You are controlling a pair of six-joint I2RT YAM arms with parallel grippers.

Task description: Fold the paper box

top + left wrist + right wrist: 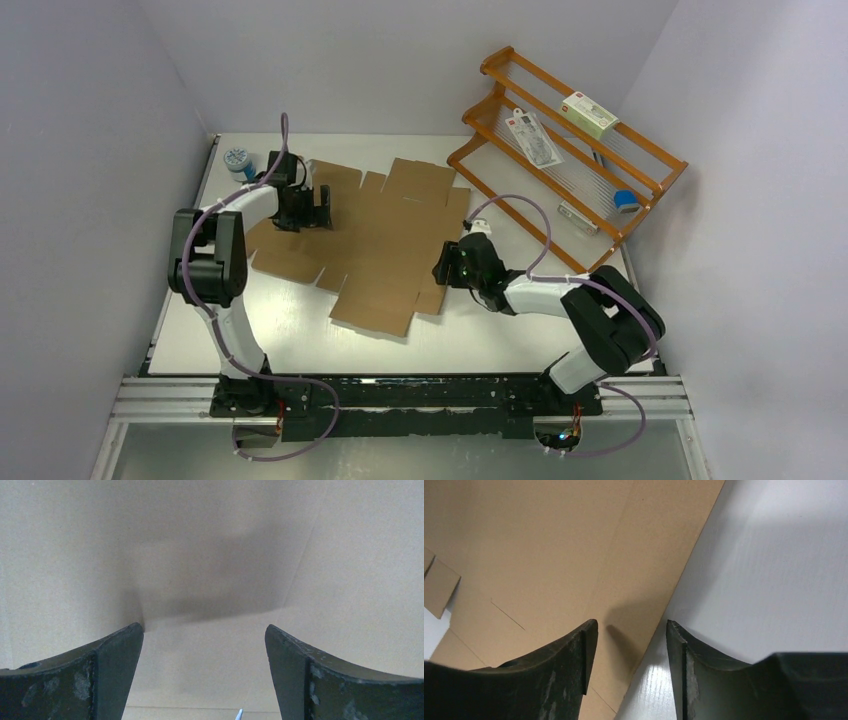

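The paper box (pixel 385 240) is a flat brown die-cut cardboard sheet lying on the white table (pixel 500 335), its flaps spread out. My left gripper (pixel 318 212) is over the sheet's far left part, pointing down at it. In the left wrist view its jaws (pixel 204 630) stand wide open just above bare cardboard (pixel 200 555), with nothing between them. My right gripper (pixel 447 265) is at the sheet's right edge. In the right wrist view it (pixel 631 626) straddles that edge of the cardboard (pixel 549 545): one finger over the sheet, one over the table, a gap still between them.
An orange wooden rack (pixel 600 185) stands at the back right, holding packets and a small white carton with a red label (pixel 588 113). A small round blue-and-white container (pixel 238 160) sits at the back left corner. Walls close in on three sides.
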